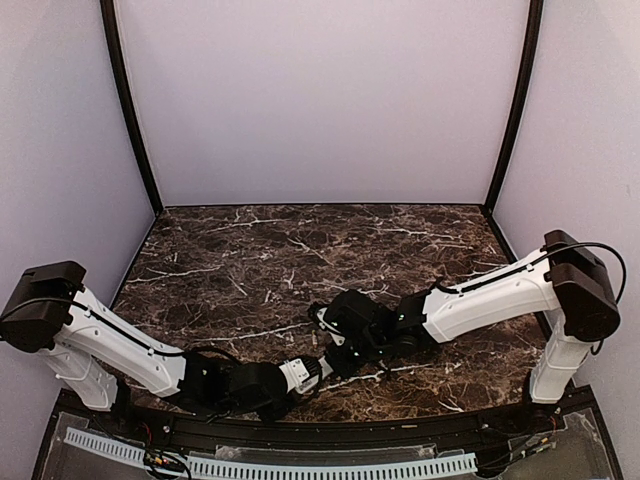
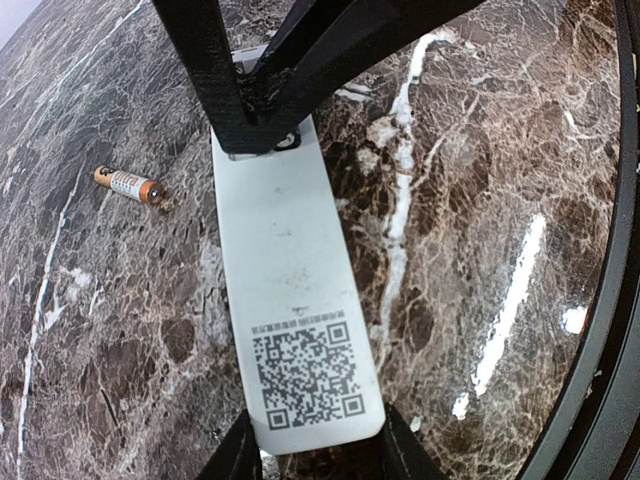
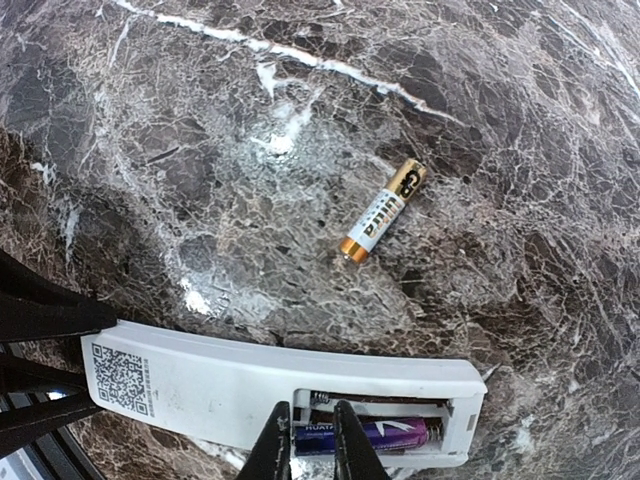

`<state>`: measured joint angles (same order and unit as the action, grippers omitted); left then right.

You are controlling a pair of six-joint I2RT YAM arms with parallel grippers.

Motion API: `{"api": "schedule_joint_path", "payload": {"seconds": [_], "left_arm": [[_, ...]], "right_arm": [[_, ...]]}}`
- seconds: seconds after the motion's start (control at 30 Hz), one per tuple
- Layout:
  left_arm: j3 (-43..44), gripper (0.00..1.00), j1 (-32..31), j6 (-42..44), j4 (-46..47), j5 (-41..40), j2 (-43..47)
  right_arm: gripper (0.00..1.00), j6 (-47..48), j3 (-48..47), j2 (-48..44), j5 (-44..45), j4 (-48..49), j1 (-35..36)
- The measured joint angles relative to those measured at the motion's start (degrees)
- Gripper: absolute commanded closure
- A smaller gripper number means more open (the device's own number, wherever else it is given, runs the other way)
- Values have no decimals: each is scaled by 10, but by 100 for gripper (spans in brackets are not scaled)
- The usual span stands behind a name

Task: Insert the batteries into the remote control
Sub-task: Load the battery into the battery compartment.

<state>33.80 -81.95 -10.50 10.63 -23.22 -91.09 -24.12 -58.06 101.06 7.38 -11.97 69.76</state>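
The white remote control (image 3: 220, 380) lies back-up just above the marble, its battery recess open. My left gripper (image 2: 315, 445) is shut on its QR-code end (image 2: 305, 375). A purple battery (image 3: 390, 435) lies in the near slot of the recess; the far slot (image 3: 400, 403) shows only its spring. My right gripper (image 3: 312, 425) stands over the purple battery's left end, its jaws a narrow gap apart and the tips down on the battery; whether they pinch it I cannot tell. A second battery (image 3: 383, 210), white and gold, lies loose on the table beyond the remote.
The dark marble table (image 1: 300, 250) is bounded by purple walls at the back and sides. Both arms meet near the front middle (image 1: 330, 355). The loose battery (image 2: 130, 185) lies left of the remote in the left wrist view. A black rail (image 1: 400, 425) runs along the near edge.
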Motion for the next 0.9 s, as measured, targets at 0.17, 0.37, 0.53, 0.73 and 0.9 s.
{"api": "schedule_joint_path", "payload": {"seconds": [0.17,0.37,0.53,0.73,0.9], "left_arm": [[0,91,0,0,0,0,-1],[2,91,0,0,0,0,-2],[4,91,0,0,0,0,-4],[7,91,0,0,0,1,-7],[7,91,0,0,0,2,-7]], "right_arm": [[83,10,0,0,4,-2,0],[79,24,0,0,1,-2,0],[75,28,0,-4,-2,-5,0],[74,29,0,-22,-3,-5,0],[75,28,4,-24,-3,-6,0]]}}
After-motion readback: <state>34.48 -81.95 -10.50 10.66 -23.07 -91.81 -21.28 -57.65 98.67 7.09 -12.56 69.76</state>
